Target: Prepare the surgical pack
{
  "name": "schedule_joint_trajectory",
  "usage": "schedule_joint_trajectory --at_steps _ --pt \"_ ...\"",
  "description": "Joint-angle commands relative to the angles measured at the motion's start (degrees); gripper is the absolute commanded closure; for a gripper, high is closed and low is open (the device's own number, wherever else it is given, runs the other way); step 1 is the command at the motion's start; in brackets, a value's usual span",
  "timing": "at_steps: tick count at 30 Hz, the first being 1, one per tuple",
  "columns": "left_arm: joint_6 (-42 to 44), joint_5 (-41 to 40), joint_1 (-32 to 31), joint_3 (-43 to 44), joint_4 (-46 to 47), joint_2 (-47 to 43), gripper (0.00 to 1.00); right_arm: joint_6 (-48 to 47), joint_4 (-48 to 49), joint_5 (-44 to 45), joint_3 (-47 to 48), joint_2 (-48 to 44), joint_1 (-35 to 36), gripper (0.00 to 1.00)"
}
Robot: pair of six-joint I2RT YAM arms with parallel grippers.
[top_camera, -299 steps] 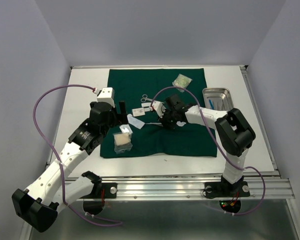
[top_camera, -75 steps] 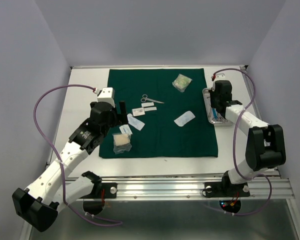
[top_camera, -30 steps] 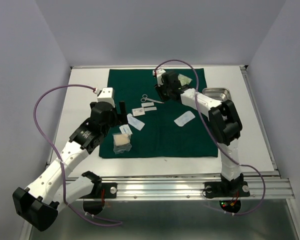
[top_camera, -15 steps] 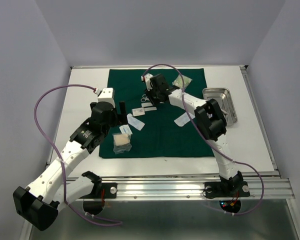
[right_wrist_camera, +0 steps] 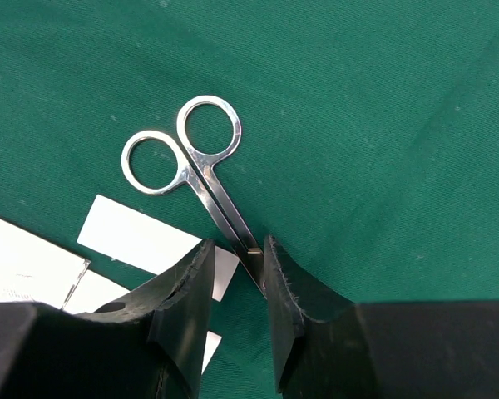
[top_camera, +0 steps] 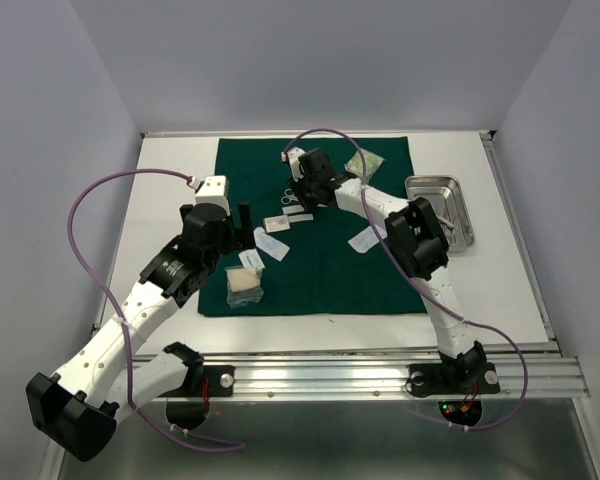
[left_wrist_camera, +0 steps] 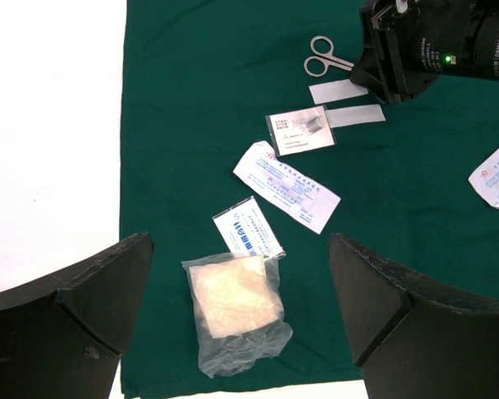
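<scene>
The dark green drape (top_camera: 330, 275) lies flat on the table. Steel scissors (right_wrist_camera: 206, 170) lie on it at the back, seen also in the top view (top_camera: 290, 196) and the left wrist view (left_wrist_camera: 320, 56). My right gripper (right_wrist_camera: 237, 259) is down over them, its jaws narrowly open astride the blades near the pivot, the right finger touching the metal. My left gripper (left_wrist_camera: 239, 253) is wide open and empty above a bagged white gauze pad (left_wrist_camera: 235, 307). The steel tray (top_camera: 458, 186) stands off the drape at the right. I cannot make out any forceps.
Flat white packets (left_wrist_camera: 287, 184) lie on the drape: one by the scissors (top_camera: 277, 222), one mid-right (top_camera: 368, 237), one above the gauze bag (left_wrist_camera: 248, 229). A second clear bag (top_camera: 364, 162) lies at the drape's back. White paper strips (right_wrist_camera: 137, 237) lie beside the scissors.
My right arm swung from the steel tray across to the scissors at the drape's back and lowered its jaws around the blades. My left arm has not moved.
</scene>
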Motion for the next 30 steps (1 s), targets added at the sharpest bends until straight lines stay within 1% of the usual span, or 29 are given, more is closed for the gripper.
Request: schedule_joint_trajectory --at_steps 1,9,11,13,22,28,30 --pt "0.1 -1.3 0.3 0.5 1.1 -0.7 0.01 -0.5 0.9 1.6 0.9 -1.0 -0.1 0.64" --pt "0.0 -1.2 0.3 0.2 1.3 -1.1 0.01 -1.3 0.4 1.8 0.6 1.2 -0.1 0.64" --pt "0.1 -1.2 0.3 0.2 1.3 -1.1 0.01 -1.1 0.5 1.3 -0.5 0.8 -0.1 0.69" --pt "0.1 -1.1 0.3 0.3 1.3 -1.1 0.01 -0.8 0.6 1.0 -1.2 0.1 -0.1 0.78" --pt "0.1 -0.8 0.3 0.0 1.6 -1.3 0.01 -0.3 0.5 0.6 -4.8 -6.2 -0.1 0.85" --pt "0.0 -0.8 0.3 0.1 1.5 -1.6 0.01 0.6 0.5 1.2 -6.1 -10.0 -0.1 0.99" --pt "0.1 -0.9 0.3 0.2 1.3 -1.7 0.01 1.3 0.4 1.9 -6.5 -11.5 -0.1 0.99"
